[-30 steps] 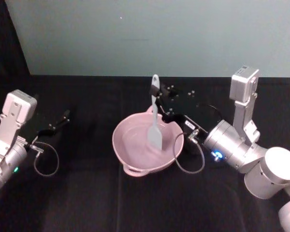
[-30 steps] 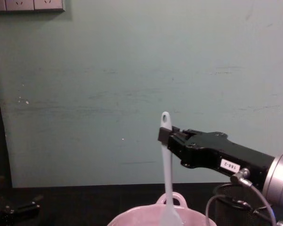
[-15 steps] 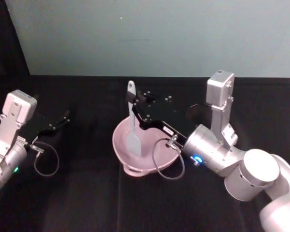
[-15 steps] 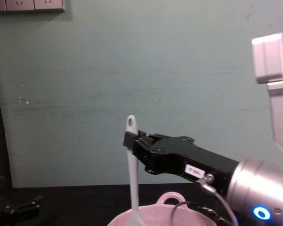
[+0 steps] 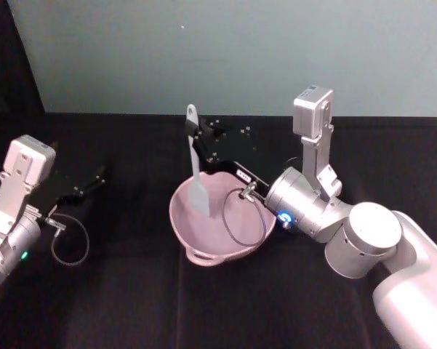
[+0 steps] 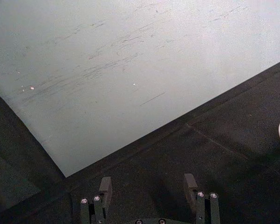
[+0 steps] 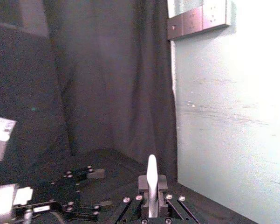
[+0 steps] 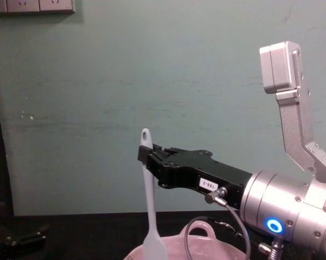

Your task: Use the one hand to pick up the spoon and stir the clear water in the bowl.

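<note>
My right pincer [image 5: 197, 142] is clamped on the spoon [image 5: 195, 166], high on the handle just below the hole at its end. The spoon hangs nearly upright. Its flat blade dips inside the bowl [image 5: 177, 220] on the side toward my left arm. I cannot make out the water, nor tell whether the blade is wet.

From the chest, the pincer [image 8: 148, 160] reaches in level from the right, and the spoon [image 8: 148, 208] drops straight down to the bowl [image 8: 197, 229].

I judge the spoon light and slim, likely a little springy along its length. With a grip this high the blade may lag or swing in a stir, and smooth plastic could twist between the pads. A hold nearer mid-handle would be steadier. The bowl looks ceramic and sits free on the desk [image 5: 131, 305], so a knock on its wall might shift it.

My left pincer [image 6: 148, 187] is parked off to the side, spread wide and holding nothing.
</note>
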{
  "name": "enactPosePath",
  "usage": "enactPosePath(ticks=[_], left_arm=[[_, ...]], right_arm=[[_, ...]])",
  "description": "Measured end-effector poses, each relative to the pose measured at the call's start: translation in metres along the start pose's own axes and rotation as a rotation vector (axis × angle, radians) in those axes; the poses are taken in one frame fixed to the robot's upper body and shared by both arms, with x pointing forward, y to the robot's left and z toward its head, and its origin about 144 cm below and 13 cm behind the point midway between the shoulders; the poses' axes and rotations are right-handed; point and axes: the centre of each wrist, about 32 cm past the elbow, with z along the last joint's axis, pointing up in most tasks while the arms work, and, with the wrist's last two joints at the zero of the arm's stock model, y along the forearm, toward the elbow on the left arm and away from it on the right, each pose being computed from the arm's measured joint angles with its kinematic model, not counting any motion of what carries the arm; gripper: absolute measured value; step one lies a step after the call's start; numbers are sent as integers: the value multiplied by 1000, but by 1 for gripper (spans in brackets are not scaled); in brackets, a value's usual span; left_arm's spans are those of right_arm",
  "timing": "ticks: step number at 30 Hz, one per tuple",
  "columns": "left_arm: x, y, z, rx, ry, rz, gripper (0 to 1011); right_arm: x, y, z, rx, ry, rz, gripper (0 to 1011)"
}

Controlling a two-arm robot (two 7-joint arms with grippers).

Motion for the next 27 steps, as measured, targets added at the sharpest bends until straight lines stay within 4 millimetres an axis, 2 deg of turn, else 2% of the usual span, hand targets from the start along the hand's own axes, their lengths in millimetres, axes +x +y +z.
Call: enactPosePath(ticks=[8, 15, 27], left_arm=[[0, 0, 0, 0, 0, 0, 1011], [0, 0, 0, 0, 0, 0, 1011], [0, 0, 0, 0, 0, 0, 1011]], right_arm=[[15, 1, 0, -7, -12, -47, 116], [28, -8, 1, -11, -23, -89, 116], [26, -36, 4, -27, -43, -84, 117]])
